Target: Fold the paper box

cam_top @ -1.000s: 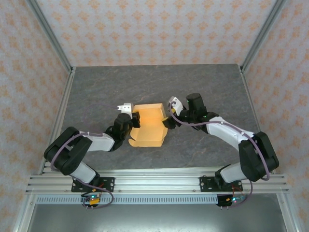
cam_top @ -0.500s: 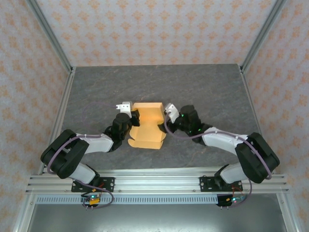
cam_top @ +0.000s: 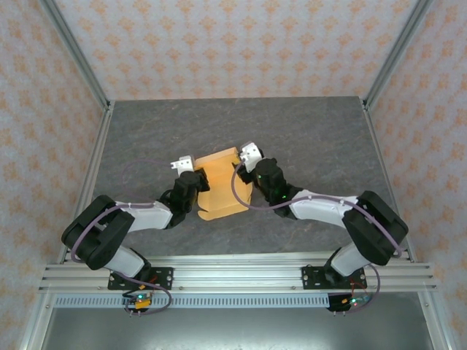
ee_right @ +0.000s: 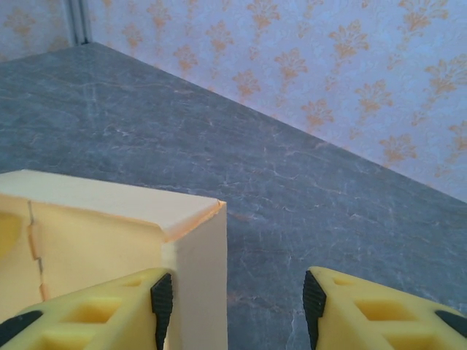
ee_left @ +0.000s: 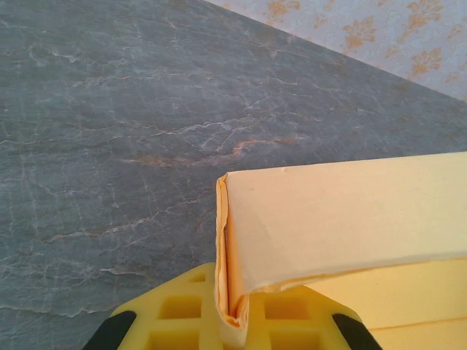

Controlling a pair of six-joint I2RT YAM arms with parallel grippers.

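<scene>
While left end effector (ee_left: 232,321) pinches paper box (ee_left: 343,219) edge, right end effector (ee_right: 233,299) spread at corner, table (ee_right: 328,197) beyond.

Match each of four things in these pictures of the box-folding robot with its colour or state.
Things:
1. left hand
2. right hand
3. paper box
4. table

Colour or state:
A. dark grey, marbled
B. open, fingers apart
C. light orange-tan, walls partly raised
D. closed on a cardboard edge

Pairs: 1-D, 2-B, 3-C, 4-A
</scene>
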